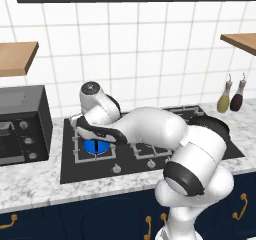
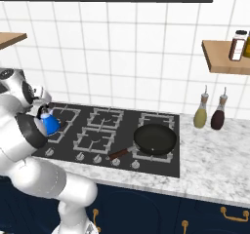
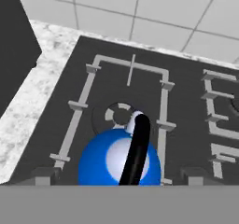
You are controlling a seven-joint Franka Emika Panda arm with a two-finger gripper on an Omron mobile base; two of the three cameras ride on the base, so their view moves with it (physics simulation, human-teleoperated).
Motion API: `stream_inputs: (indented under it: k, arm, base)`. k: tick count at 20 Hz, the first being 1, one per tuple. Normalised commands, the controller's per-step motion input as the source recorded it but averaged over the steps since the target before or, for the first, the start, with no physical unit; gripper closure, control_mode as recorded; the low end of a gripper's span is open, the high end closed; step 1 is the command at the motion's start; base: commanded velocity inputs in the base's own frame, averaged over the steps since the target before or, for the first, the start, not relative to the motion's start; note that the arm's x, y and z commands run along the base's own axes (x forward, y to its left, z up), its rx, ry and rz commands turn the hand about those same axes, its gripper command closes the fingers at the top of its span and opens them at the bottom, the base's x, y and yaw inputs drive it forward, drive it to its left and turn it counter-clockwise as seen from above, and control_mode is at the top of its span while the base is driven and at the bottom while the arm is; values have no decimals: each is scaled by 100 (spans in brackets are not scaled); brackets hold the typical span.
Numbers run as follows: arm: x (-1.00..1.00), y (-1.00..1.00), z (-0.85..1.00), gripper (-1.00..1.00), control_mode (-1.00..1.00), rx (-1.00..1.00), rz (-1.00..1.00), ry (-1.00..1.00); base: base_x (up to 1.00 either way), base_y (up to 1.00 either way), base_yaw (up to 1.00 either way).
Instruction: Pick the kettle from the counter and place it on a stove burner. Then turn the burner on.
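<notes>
On the stove burner (image 3: 122, 107) at the left end of the stove (image 2: 161, 118) sat the kettle (image 3: 119, 158), a small, bright blue dome with a pale glossy patch on its crown, a short white spout and a thin black handle arching upright over the top. From the hand view it rested toward the near edge of the square grey grate, the ringed burner head showing just beyond it. The gripper (image 3: 119, 177) hung directly above with its jaws spread wide, one dark tip on each side of the blue body and neither visibly pressing on it. The cooktop was flat and black, with several grey grates and a row of small silver knobs (image 2: 97, 158) along its front; a black frying pan (image 2: 155, 138) lay on the right-hand grate. The counter (image 2: 215, 155) around it was white-grey speckled marble over navy cabinet fronts with brass pulls. A dark microwave (image 1: 22, 124) stood left of the stove, two bottles (image 2: 209, 112) stood right of it, and white square tiles covered the wall behind, with wooden shelves (image 2: 224, 56) to either side.
</notes>
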Motion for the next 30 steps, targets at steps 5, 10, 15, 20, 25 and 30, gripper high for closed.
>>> stream_inputs:
  k: [5,10,15,20,25,30]
  arm:
    - [-100,-100,-62,-100,-100,0,-15,42]
    - [-88,-96,-93,-100,-100,-4,-21,52]
    - [15,13,-71,-100,-100,-12,-5,18]
    - [39,58,-6,-100,-100,-2,-1,6]
    - [14,7,-28,-100,-100,0,0,8]
    - [0,-4,-42,-100,-100,0,0,1]
  base:
    - [0,0,0]
    - [0,0,0]
    - [0,0,0]
    - [0,0,0]
    - [0,0,0]
    - [0,0,0]
